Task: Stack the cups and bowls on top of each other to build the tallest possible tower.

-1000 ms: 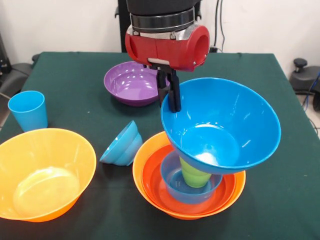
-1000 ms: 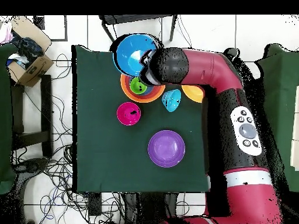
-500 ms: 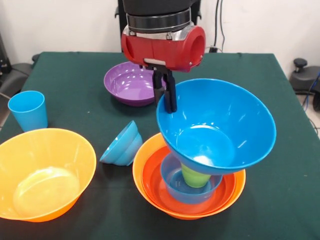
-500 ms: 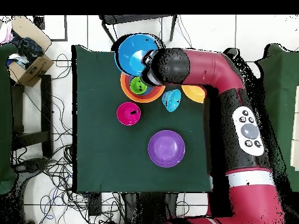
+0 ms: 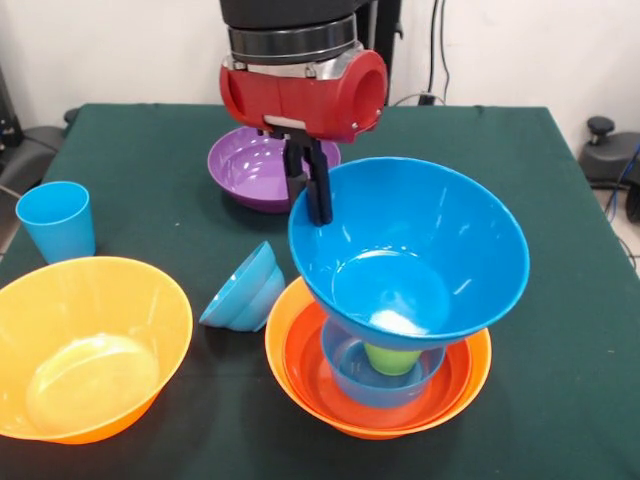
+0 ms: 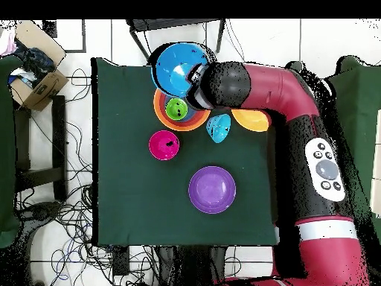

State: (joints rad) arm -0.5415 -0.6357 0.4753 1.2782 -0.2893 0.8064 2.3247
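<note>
My gripper [image 5: 311,203] is shut on the rim of a big blue bowl [image 5: 420,250], one finger inside the rim and one outside. I hold the bowl tilted just above the tower [image 5: 300,370]. That tower is a big orange bowl holding a red-orange bowl [image 5: 310,360], a small blue bowl [image 5: 350,385] and the lime green cup [image 5: 392,358]. From overhead, the held blue bowl [image 6: 175,65] overlaps the far edge of the tower [image 6: 165,117], with the green cup [image 6: 177,109] showing. The light blue cup [image 5: 56,220] stands upright at the left.
A second big orange bowl [image 5: 85,345] sits at the front left. Between it and the tower a small blue bowl [image 5: 243,288] lies on its side. A purple bowl [image 5: 255,165] stands behind my gripper. Overhead, a pink-red bowl [image 6: 164,144] sits beside the tower.
My gripper has carried the big blue bowl leftward in the front view, so it hangs more squarely over the tower and hides most of the green cup.
</note>
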